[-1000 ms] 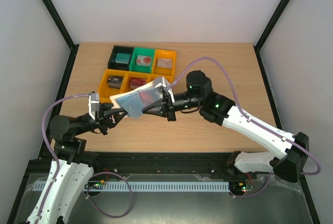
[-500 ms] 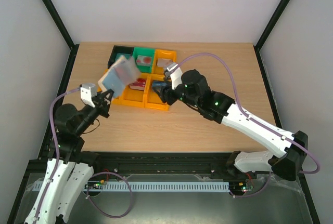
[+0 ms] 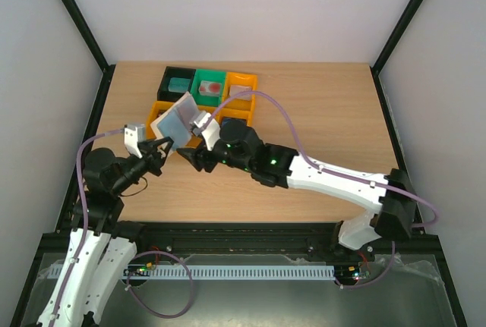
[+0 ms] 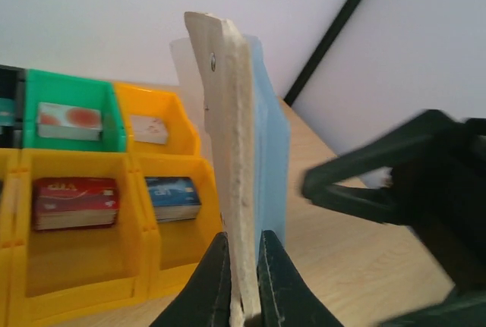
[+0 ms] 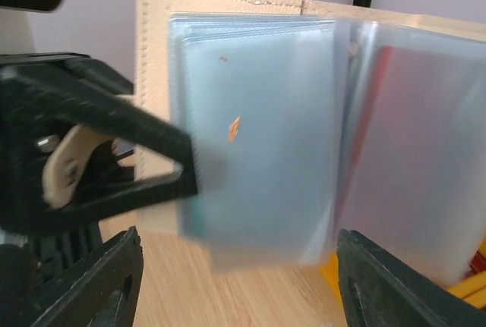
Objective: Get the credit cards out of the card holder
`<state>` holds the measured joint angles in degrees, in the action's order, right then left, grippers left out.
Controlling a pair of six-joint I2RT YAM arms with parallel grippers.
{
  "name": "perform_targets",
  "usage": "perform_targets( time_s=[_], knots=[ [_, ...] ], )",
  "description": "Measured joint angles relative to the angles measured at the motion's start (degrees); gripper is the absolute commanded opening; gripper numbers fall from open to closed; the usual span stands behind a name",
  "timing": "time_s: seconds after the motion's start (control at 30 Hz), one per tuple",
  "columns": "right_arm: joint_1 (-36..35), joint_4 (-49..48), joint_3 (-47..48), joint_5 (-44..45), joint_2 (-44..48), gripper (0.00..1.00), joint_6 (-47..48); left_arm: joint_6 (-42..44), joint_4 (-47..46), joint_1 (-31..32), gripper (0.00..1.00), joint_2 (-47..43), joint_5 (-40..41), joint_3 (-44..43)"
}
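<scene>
My left gripper [image 3: 164,147] is shut on the bottom edge of the card holder [image 3: 176,119] and holds it upright above the table's left side. In the left wrist view the tan cover [image 4: 228,152] sits clamped between the jaws, with the grey-blue inside [image 4: 271,160] on the right. In the right wrist view the card holder [image 5: 250,130] hangs open with its clear sleeves fanned out. A red credit card edge [image 5: 377,107] shows through one sleeve. My right gripper [image 3: 188,157] is open, just right of the holder and pointing at it, touching nothing.
A block of orange, green and black bins [image 3: 241,102] stands behind the holder on the table, each with a stack of cards, such as a red stack [image 4: 74,202] and a blue one [image 4: 173,198]. The right arm stretches across the table's middle.
The right gripper let go of the holder and opened, then swung left to face it. The left gripper carried the holder to the left and keeps hold of it.
</scene>
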<state>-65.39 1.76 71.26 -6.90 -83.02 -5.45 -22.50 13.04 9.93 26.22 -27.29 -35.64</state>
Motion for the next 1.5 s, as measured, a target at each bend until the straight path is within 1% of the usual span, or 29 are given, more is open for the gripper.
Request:
perform_targets(
  time_s=[0.1,0.27,0.4,0.5,0.57,0.7,0.77,0.8,0.87,0.9,0.93,0.97,1.03,1.1,1.13,1.17,1.27,1.37,1.5],
  knots=[
    [0.1,-0.9,2.4,1.1,-3.7,0.67,0.4,-0.5,-1.0,-0.2,0.02,-0.2,-3.6,0.1],
    [0.1,-0.8,4.2,6.0,-5.2,0.52,1.1,-1.6,-3.2,-0.9,0.02,-0.5,-7.0,1.6],
    [2.0,-0.5,4.2,12.0,-4.9,0.48,-0.5,-1.7,-3.6,-0.9,0.02,-0.7,-9.2,2.1],
    [5.9,-0.2,3.0,15.4,-3.6,0.49,-2.5,-1.5,-3.7,-0.8,0.02,-1.0,-10.7,2.1],
    [8.9,1.1,1.8,17.8,-2.3,0.51,-3.7,-1.2,-3.7,-0.6,0.02,-1.2,-11.6,2.1],
    [13.0,5.5,0.6,21.8,-0.2,0.59,-3.8,-1.0,-3.7,-0.6,0.02,-1.4,-11.5,2.1],
    [13.5,7.3,-0.5,21.3,2.0,0.62,-2.1,-0.7,-3.5,-0.6,0.02,-1.4,-10.8,2.1],
    [13.5,8.1,-1.1,20.2,3.4,0.65,-1.0,-0.3,-3.5,-0.6,0.02,-1.4,-10.6,2.1],
    [13.5,10.0,-2.5,14.6,7.7,0.74,1.7,1.1,-3.3,-0.6,0.02,-1.4,-10.9,2.1],
    [13.5,10.4,-2.8,11.5,9.3,0.83,2.6,2.2,-3.3,-0.6,0.02,-1.4,-11.4,2.1],
    [13.5,10.9,-2.8,7.2,10.9,0.96,3.7,3.1,-3.3,-0.6,0.02,-1.4,-11.8,2.1],
    [13.6,11.0,-2.9,1.6,12.3,0.99,4.7,4.3,-3.3,-0.6,0.02,-1.4,-13.1,2.0],
    [13.5,10.4,-3.4,-9.3,14.0,0.99,6.3,6.8,-3.3,-0.6,0.02,-1.4,-16.3,1.8],
    [13.5,8.4,-5.0,-17.6,15.0,0.99,7.0,8.4,-3.3,-0.6,0.02,-1.5,-20.2,1.6],
    [13.3,7.1,-6.2,-20.3,15.3,0.99,7.0,9.5,-3.4,-0.6,0.02,-1.7,-23.5,1.5],
    [13.2,6.2,-7.4,-22.2,15.7,0.99,7.1,9.9,-3.4,-0.6,0.02,-1.8,-24.5,1.4],
    [13.6,5.5,-8.6,-24.5,15.6,0.99,7.2,13.4,-2.7,-0.2,0.02,-2.3,-30.3,0.0],
    [13.7,4.6,-8.6,-26.3,15.6,0.99,7.2,18.8,-1.1,0.4,0.02,-2.3,-35.0,-2.8],
    [13.7,3.0,-9.6,-28.9,16.1,0.99,7.3,25.2,0.4,0.7,0.02,-2.3,-39.4,-4.0]
  ],
)
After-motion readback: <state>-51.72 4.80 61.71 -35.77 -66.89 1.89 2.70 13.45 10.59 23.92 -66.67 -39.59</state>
